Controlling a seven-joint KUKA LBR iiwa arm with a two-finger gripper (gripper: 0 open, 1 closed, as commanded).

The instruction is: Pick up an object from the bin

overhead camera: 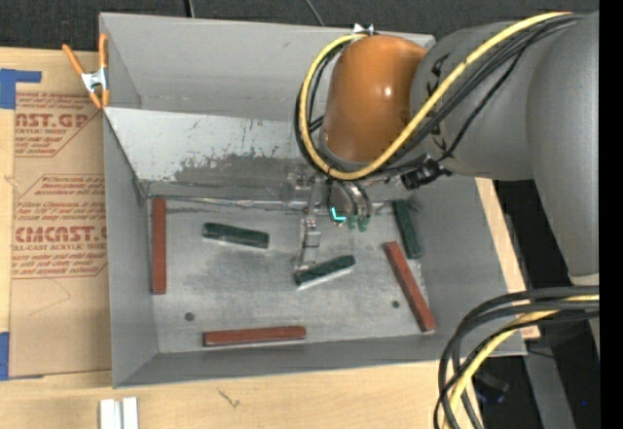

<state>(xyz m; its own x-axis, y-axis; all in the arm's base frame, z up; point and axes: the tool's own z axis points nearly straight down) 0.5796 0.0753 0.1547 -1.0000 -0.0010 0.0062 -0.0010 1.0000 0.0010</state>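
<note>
You have the grey arm (526, 96) coming in from 3 o'clock, its bulk covering the bin's 1 to 3 o'clock corner, with yellow and black cables looped round it. Under it lies the grey metal bin (214, 77), its floor scuffed and mostly bare. The orange cover (370, 91) on the wrist sits over the bin's 1 o'clock region.

Three red-brown bars lie near the walls. The one at 9 o'clock (158, 245) runs along the left wall. The one at 6 o'clock (254, 335) lies flat along the near wall. The one at 4 o'clock (408, 286) slants beside the right wall.

There are three shorter dark green bars. One (236, 236) lies toward 9 o'clock of the floor's middle, well apart from the tool. Another (407, 228) lies at 3 o'clock, its upper end tucked beneath the arm. The third, the central green bar (325, 270), lies a little toward 4 o'clock of the middle, tilted with its right end higher in the view.

The jaws hang below the orange cover, just above the floor's middle, toward 12 o'clock of that central green bar. A slim pale part of the tool reaches down to the bar's left end. You cannot tell whether the jaws are open or closed, nor whether they touch the bar. Nothing is seen lifted from the floor.
</note>
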